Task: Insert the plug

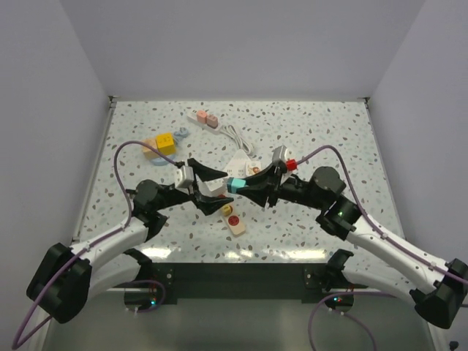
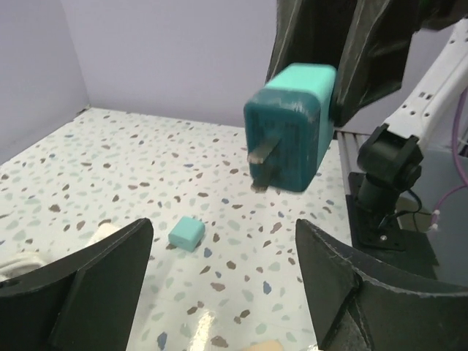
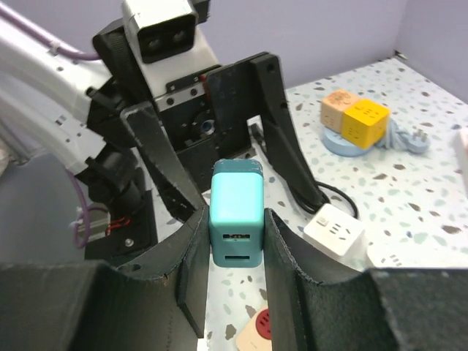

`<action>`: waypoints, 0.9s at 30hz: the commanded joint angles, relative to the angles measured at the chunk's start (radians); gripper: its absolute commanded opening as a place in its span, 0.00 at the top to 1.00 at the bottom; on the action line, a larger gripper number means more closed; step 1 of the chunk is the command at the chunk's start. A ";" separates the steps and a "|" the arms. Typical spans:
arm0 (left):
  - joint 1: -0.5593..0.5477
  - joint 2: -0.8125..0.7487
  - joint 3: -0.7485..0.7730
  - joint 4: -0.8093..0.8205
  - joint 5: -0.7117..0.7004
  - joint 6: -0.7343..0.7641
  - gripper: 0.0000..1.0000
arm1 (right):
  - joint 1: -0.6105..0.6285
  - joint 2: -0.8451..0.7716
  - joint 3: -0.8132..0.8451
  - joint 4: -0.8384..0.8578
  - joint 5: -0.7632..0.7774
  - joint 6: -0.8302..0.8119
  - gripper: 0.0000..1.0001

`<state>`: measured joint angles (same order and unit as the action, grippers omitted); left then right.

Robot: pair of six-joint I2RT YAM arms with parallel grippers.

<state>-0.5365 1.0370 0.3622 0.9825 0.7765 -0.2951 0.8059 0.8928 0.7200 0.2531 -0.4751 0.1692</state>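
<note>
A teal plug [image 3: 236, 212] with two metal prongs is clamped between the fingers of my right gripper [image 3: 235, 219], held above the table. In the top view the plug [image 1: 236, 184] sits mid-table, and the right gripper [image 1: 246, 185] faces my left gripper [image 1: 219, 191]. The left gripper [image 2: 223, 234] is open and empty, its jaws spread wide. The plug [image 2: 292, 128] hangs just ahead of it and above it, prongs pointing toward it. A beige power strip with a red socket [image 1: 234, 219] lies on the table below both grippers, and also shows in the right wrist view [image 3: 256, 333].
A white socket cube [image 3: 335, 228] with a black cable lies beside the left gripper. A small teal cube [image 2: 186, 234] lies on the table. Yellow and peach cubes [image 1: 164, 142] sit on a blue disc at back left. A white strip with pink cubes [image 1: 205, 118] lies at the back.
</note>
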 commanded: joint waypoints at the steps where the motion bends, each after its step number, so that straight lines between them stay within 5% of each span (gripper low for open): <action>1: 0.010 -0.041 -0.008 -0.106 -0.077 0.108 0.16 | 0.003 -0.038 0.110 -0.206 0.134 -0.046 1.00; 11: 0.050 -0.088 0.020 -0.363 -0.501 0.165 0.13 | 0.003 0.121 0.308 -0.639 0.260 0.029 1.00; 18: 0.076 0.060 0.064 -0.389 -0.612 0.149 0.13 | 0.007 0.328 0.383 -0.790 0.248 0.081 1.00; 27: 0.084 0.133 0.073 -0.367 -0.553 0.166 0.13 | 0.071 0.552 0.553 -0.966 0.286 0.107 1.00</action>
<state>-0.4591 1.1606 0.3912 0.5999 0.2066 -0.1585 0.8425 1.4117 1.1862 -0.6327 -0.2153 0.2501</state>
